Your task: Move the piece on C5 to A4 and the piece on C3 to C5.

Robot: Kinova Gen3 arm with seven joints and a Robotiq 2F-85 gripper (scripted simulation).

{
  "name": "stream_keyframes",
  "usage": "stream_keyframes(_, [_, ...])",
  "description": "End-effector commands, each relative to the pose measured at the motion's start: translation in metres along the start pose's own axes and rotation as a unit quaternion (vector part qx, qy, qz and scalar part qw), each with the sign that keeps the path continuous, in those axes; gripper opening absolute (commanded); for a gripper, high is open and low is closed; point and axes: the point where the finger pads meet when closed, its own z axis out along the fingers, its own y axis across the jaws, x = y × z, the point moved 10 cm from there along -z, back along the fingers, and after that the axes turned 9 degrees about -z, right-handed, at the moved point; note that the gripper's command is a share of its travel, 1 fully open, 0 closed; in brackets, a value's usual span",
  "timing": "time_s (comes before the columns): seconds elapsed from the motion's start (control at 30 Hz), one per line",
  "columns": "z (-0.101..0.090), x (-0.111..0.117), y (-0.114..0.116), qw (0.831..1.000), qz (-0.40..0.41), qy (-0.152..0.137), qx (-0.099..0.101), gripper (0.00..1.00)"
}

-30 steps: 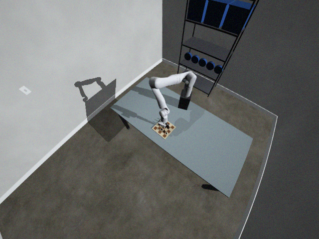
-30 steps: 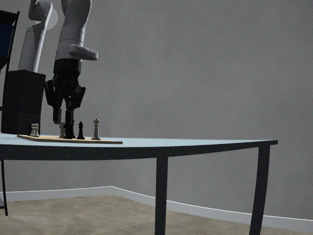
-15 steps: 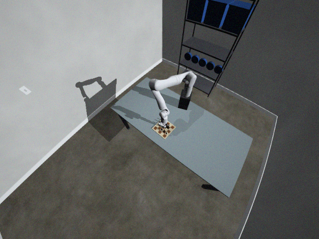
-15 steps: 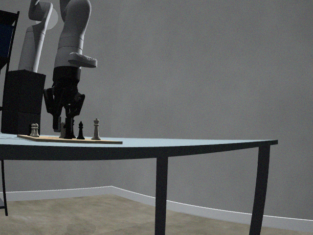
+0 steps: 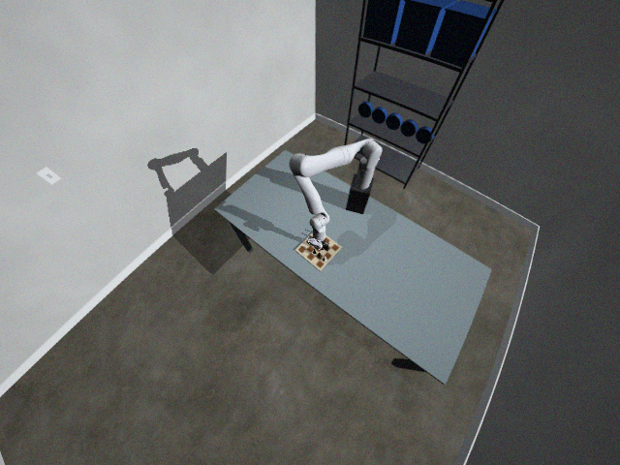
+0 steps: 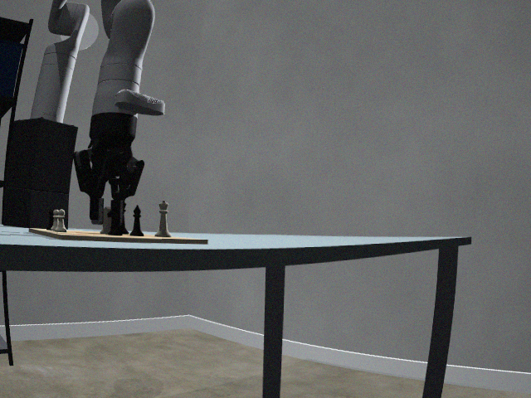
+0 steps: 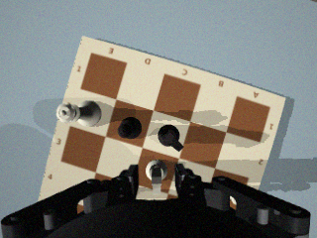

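The chessboard [image 5: 306, 253] [image 6: 180, 240] [image 7: 103, 74] lies on the grey table [image 5: 425, 290] [image 6: 299, 242]. In the wrist view a small white piece [image 7: 157, 169] stands on C3. My gripper [image 7: 157, 174] [image 6: 107, 212] [image 5: 316, 243] is partly open and low over the board, one finger on each side of this piece, not closed on it. Two black pieces stand on D2 [image 7: 130, 127] and C2 [image 7: 168, 135]. A white piece [image 7: 79, 112] [image 6: 163, 219] stands on E2. Row 4 is partly hidden behind the gripper body in the wrist view.
Two small pale pieces [image 6: 58, 220] stand at the board's far end in the exterior view. The arm's dark pedestal [image 5: 358, 199] [image 6: 38, 171] stands on the table behind the board. A black shelf rack [image 5: 400, 90] is by the back wall.
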Motion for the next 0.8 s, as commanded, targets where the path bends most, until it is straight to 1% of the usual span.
stream_keyframes(0.0, [-0.0007, 0.0006, 0.0003, 1.000, 0.000, 0.001, 0.000, 0.37])
stream_keyframes(0.63, [-0.0007, 0.0006, 0.0003, 1.000, 0.000, 0.001, 0.000, 0.37])
stream_keyframes(0.67, [-0.0007, 0.0006, 0.0003, 1.000, 0.000, 0.001, 0.000, 0.00])
stream_keyframes(0.77, [-0.0007, 0.0006, 0.0003, 1.000, 0.000, 0.001, 0.000, 0.00])
